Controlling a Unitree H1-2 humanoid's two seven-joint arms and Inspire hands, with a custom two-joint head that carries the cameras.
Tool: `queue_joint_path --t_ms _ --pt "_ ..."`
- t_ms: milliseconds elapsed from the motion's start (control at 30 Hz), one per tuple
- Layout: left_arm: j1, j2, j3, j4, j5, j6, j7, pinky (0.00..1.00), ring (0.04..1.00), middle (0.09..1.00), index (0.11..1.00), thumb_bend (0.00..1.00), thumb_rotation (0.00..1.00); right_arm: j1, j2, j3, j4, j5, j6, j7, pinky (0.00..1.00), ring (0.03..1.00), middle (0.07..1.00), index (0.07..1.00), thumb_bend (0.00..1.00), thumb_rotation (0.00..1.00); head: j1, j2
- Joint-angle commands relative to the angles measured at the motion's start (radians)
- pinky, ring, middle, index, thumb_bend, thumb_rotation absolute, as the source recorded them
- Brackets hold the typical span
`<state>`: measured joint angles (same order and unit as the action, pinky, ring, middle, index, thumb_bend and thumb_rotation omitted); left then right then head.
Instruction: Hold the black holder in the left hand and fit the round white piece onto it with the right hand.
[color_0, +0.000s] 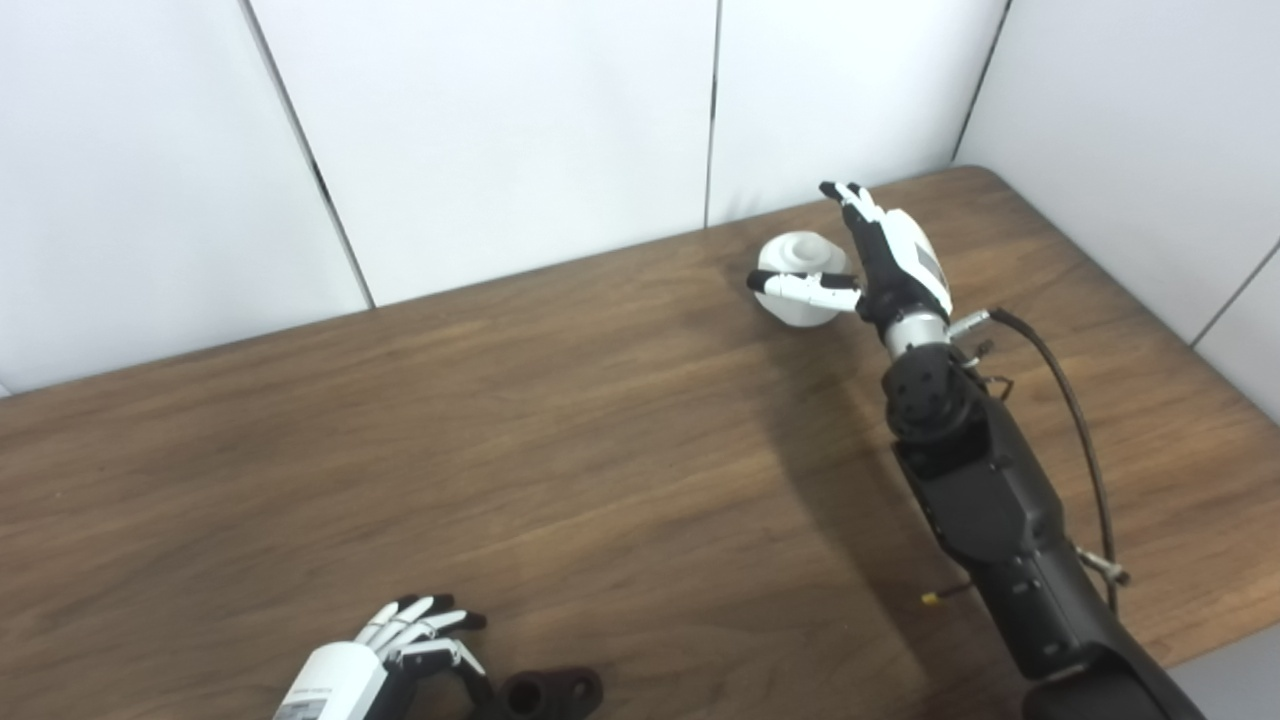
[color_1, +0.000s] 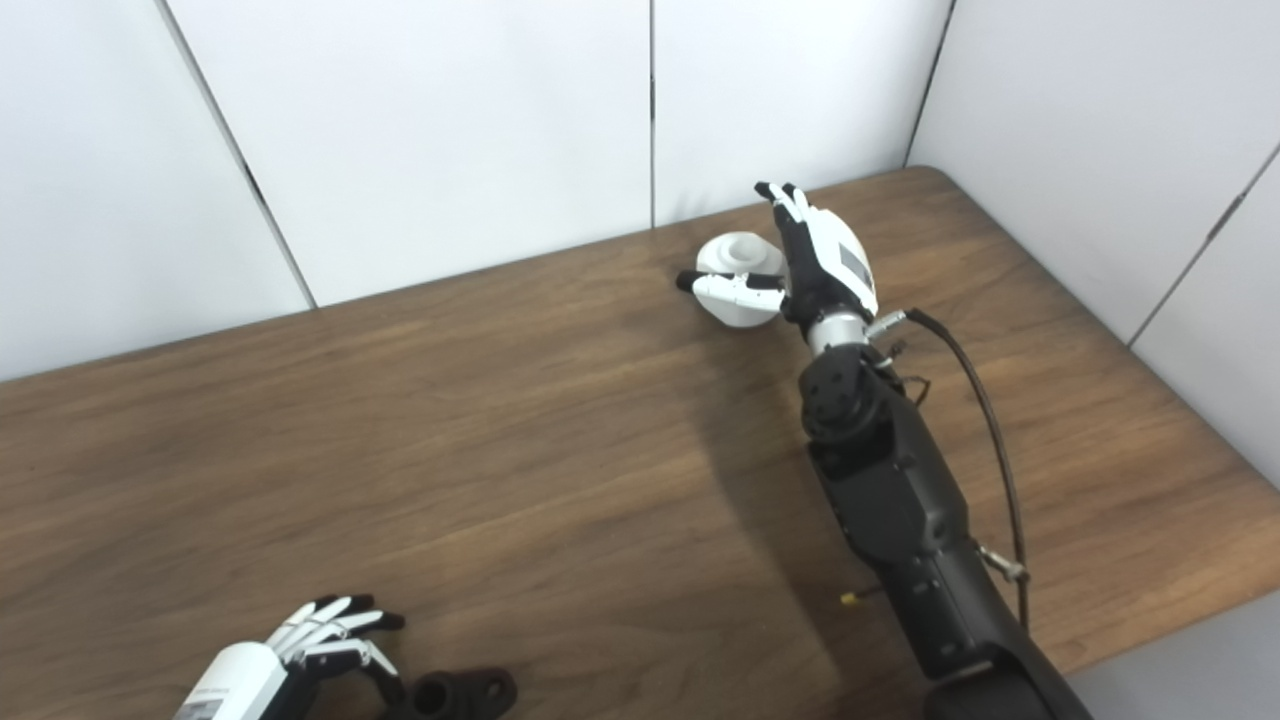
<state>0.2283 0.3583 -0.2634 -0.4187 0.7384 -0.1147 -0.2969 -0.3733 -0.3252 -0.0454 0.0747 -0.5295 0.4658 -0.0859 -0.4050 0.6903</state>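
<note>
Reaching comes first: our right hand (color_0: 885, 262) spreads open around the round white piece (color_0: 800, 280) and must close next; left hand (color_0: 420, 640) is part shut beside the black holder (color_0: 550, 692).

The matte black plastic holder (color_0: 552, 692) is cut off by the bottom edge. The left hand (color_0: 385, 660) hides part of it; contact cannot be told. The right hand's thumb crosses the round white piece (color_0: 797, 280).
</note>
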Motion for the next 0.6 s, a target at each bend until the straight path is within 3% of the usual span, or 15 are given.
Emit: queue_joint_path --t_ms 0,233,567 --pt "0.027 0.035 0.012 0.009 0.005 0.028 -0.031 0.94 0.907 0.814 0.486 0.52 0.05 -0.064 -0.026 -0.003 0.005 -0.019 -0.004 -0.031 0.90 1.000 0.999 0.917 0.81 0.48 -0.001 0.001" --pt "0.029 0.033 0.015 -0.001 0.008 0.030 -0.034 0.93 0.903 0.813 0.486 0.52 0.05 -0.103 -0.039 0.005 0.075 -0.034 -0.001 -0.036 0.92 1.000 0.998 0.915 0.80 0.47 0.003 0.002" --pt "0.029 0.031 0.022 -0.006 -0.001 0.029 -0.037 0.93 0.902 0.812 0.486 0.52 0.05 -0.114 -0.031 -0.013 0.085 -0.103 0.003 0.003 0.91 1.000 0.994 0.909 0.80 0.47 0.000 0.004"
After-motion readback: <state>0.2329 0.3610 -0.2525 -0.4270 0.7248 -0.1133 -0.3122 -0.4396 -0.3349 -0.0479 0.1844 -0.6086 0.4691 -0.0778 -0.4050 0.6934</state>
